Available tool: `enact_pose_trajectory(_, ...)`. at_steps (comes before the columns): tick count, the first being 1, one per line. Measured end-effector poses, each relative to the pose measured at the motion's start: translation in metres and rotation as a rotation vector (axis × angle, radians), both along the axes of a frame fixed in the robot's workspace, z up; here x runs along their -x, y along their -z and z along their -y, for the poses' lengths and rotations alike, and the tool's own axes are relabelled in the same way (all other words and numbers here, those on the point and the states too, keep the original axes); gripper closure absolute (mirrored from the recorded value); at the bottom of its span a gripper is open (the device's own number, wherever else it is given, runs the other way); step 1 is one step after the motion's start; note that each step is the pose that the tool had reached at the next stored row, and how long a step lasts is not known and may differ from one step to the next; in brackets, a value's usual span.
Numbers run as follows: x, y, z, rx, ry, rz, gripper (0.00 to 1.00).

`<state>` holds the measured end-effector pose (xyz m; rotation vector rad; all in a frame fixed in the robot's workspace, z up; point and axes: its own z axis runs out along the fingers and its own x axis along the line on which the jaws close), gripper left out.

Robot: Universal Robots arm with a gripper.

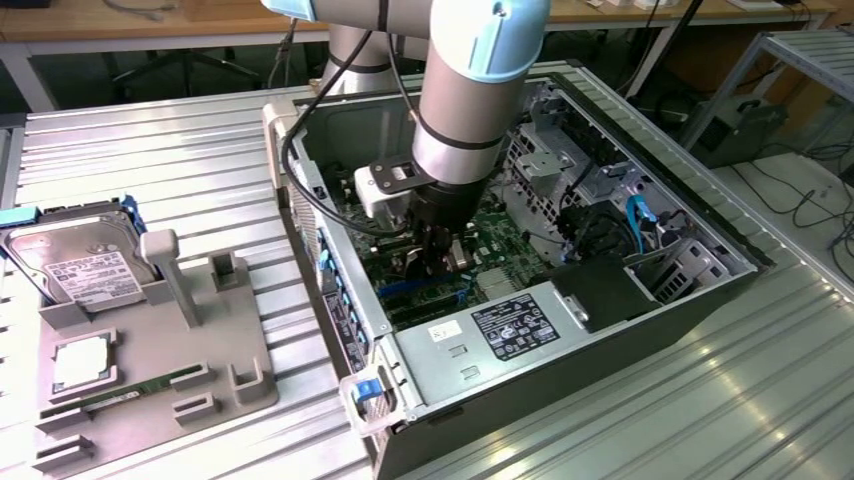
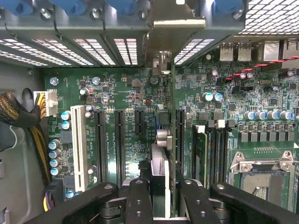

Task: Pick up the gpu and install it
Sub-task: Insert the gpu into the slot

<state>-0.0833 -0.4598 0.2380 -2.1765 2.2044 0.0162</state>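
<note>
The gpu [image 2: 160, 173] is a thin green card seen edge-on in the wrist view, running from between my fingers to its silver bracket [image 2: 172, 29] at the case's rear slot openings. My gripper [image 2: 164, 201] is shut on it, with one black finger [image 2: 138, 199] on each side. The card stands upright over the green motherboard [image 2: 131, 93], between the long black expansion slots [image 2: 119, 144]. I cannot tell whether its edge sits in a slot. In the exterior view my gripper [image 1: 435, 252] reaches down into the open computer case [image 1: 441, 350], with the card [image 1: 424, 268] below it.
On the exterior view's left, a grey fixture tray [image 1: 220, 385] holds a silver hard drive [image 1: 83, 268], a processor [image 1: 80, 362] and a green memory stick [image 1: 127, 392]. Inside the case are a white slot [image 2: 78, 147], a memory module [image 2: 201, 154], the processor socket [image 2: 266, 172] and braided cables [image 2: 18, 116].
</note>
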Motion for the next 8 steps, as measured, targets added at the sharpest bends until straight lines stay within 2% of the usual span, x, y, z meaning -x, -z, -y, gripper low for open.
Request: enact_pose_trajectory(8,0.0,0.0003,0.0002,0.0001,0.0,0.0,0.72)
